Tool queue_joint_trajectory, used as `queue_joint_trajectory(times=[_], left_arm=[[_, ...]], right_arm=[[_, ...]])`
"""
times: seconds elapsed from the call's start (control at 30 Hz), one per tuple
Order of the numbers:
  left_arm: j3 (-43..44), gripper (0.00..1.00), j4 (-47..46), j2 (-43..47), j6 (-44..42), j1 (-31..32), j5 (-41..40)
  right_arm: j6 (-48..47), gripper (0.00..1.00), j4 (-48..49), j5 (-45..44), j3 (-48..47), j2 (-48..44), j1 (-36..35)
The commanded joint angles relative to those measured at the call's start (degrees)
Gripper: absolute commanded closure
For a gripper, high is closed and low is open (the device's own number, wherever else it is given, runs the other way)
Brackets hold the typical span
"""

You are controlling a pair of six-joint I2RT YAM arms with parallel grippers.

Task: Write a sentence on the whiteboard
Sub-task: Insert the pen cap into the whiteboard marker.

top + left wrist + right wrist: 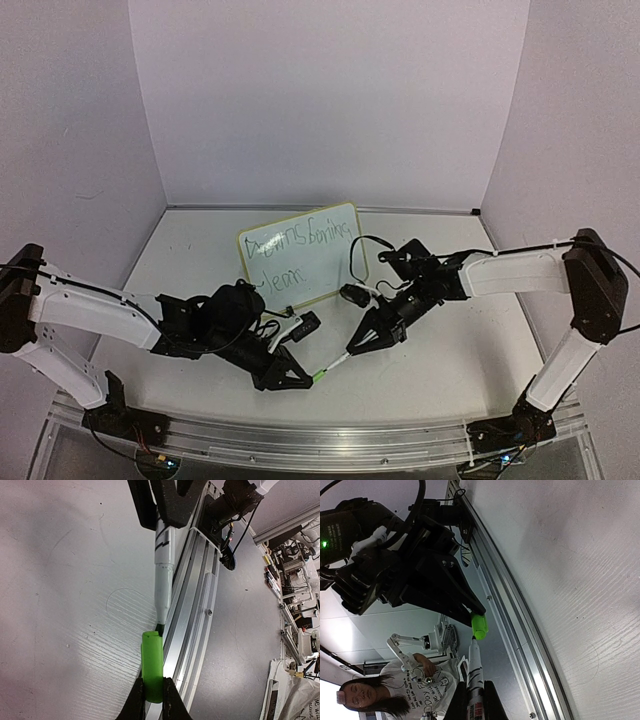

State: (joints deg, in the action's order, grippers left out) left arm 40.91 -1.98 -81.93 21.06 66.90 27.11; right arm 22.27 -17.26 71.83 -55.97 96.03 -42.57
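Note:
The whiteboard (pixel 300 265) stands tilted at the middle back of the table, with the green sentence (pixel 300 243) on it in two lines. My left gripper (pixel 306 378) is shut on a green marker cap (pixel 320 375), seen close in the left wrist view (pixel 152 666). My right gripper (pixel 362 340) is shut on the white marker (pixel 338 362) by its barrel (pixel 475 677). The marker's dark tip sits right at the cap's open mouth (pixel 479 625). Both are held above the table's near edge, in front of the board.
An aluminium rail (pixel 320 440) runs along the near edge of the table below the marker and cap. White walls enclose the back and sides. A person (pixel 370 695) sits beyond the table in the right wrist view.

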Motion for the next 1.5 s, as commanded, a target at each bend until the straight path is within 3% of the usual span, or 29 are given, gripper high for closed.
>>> queue_joint_trajectory(times=[0.0, 0.43, 0.87, 1.47], left_arm=[[1.49, 1.00, -4.02, 1.76, -0.22, 0.16, -0.40], [-0.18, 1.00, -5.64, 2.65, 0.73, 0.12, -0.31], [-1.62, 1.00, -7.38, 3.87, 2.13, 0.15, -1.19], [-1.06, 1.00, -8.32, 1.69, 3.09, 0.17, 0.55]], right_arm=[[-1.26, 1.00, 0.57, 0.63, -2.29, 1.07, -1.29], [0.60, 1.00, 0.44, -0.87, -1.48, -5.83, 1.86], [0.92, 1.00, -0.31, -0.91, 2.32, -7.43, 1.87], [1.11, 1.00, -0.33, -0.73, 0.57, -8.40, 1.83]])
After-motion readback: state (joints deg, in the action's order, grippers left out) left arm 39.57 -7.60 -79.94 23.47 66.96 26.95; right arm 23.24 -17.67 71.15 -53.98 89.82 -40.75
